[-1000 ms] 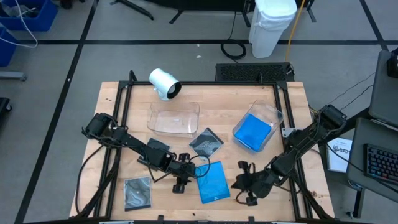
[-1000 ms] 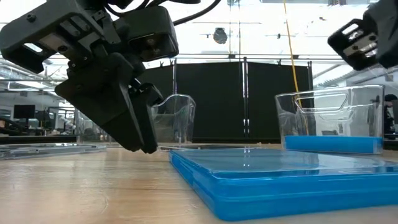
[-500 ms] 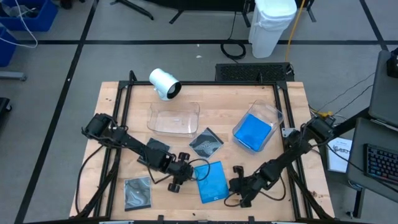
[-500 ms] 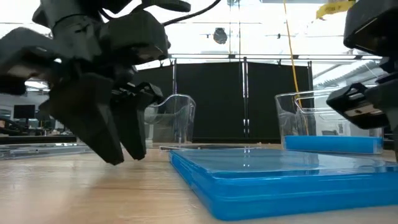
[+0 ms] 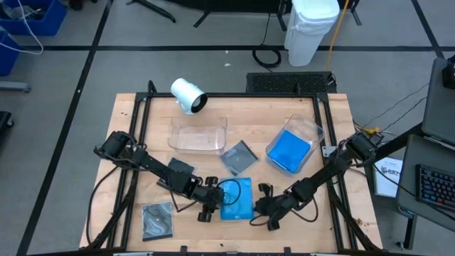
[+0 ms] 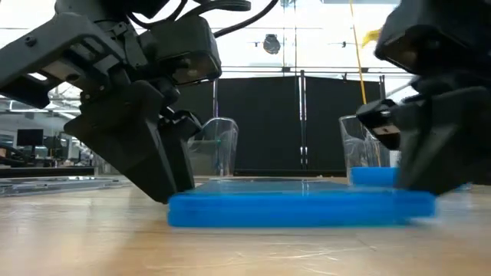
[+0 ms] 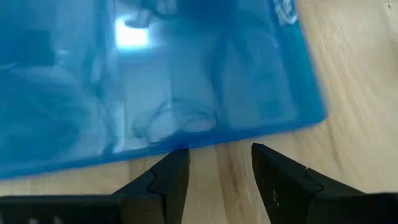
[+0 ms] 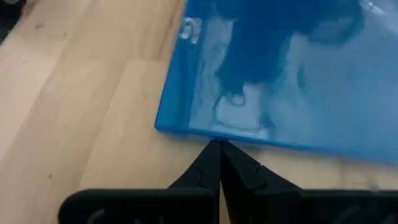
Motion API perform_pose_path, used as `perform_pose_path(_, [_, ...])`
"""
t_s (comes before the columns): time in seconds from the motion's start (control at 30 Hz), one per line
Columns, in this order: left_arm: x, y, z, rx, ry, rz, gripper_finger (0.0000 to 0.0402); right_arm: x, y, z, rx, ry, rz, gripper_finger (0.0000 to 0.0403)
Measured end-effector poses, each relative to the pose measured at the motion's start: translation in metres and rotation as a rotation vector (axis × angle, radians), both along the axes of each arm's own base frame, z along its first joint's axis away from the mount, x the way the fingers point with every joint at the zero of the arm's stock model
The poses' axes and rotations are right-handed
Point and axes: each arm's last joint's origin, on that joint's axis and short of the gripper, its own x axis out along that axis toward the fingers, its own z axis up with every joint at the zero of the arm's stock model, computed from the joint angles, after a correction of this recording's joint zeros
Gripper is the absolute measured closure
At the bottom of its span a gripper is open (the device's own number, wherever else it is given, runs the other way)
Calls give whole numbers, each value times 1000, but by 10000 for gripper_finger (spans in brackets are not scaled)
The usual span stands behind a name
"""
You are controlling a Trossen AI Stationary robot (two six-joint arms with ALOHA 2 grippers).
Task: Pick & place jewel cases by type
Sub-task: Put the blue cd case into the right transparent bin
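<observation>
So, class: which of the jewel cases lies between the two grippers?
The blue case lying flat on the bare table near the front edge, between the left gripper and right gripper. The other visible blue is inside the right-hand tray; the grey ones lie elsewhere.

On the wooden worktop (image 5: 128,142) a blue jewel case (image 5: 237,200) lies flat between the left end effector (image 5: 210,201) and the right end effector (image 5: 260,206), with three grey cases (image 5: 238,156) (image 5: 158,220) and two clear trays (image 5: 198,135) (image 5: 293,146) nearby
</observation>
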Motion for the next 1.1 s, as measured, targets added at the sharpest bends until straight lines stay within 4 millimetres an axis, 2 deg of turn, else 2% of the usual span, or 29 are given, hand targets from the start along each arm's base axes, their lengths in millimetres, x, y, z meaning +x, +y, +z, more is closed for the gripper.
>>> perform_pose_path(0.23, [0, 0, 0, 31, -13, 6, 222, 11, -11, 3, -21, -43, 33, 403])
perform_pose_path(0.67, [-2, 1, -2, 71, -4, -22, 222, 22, -4, 23, -71, -274, 134, 403])
perform_pose_path(0.77, [3, -1, -1, 36, -44, -7, 222, 28, -5, 31, -110, -363, 91, 403])
perform_pose_path(0.87, [2, 1, -1, 41, -40, 1, 222, 29, -12, 26, -162, -351, 90, 403])
perform_pose_path(0.97, [3, -1, -1, 36, -48, -1, 222, 31, -13, 28, -122, -339, 102, 403])
perform_pose_path(1.1, [2, -1, -1, 38, -41, -3, 222, 31, -22, 20, -129, -259, 62, 403])
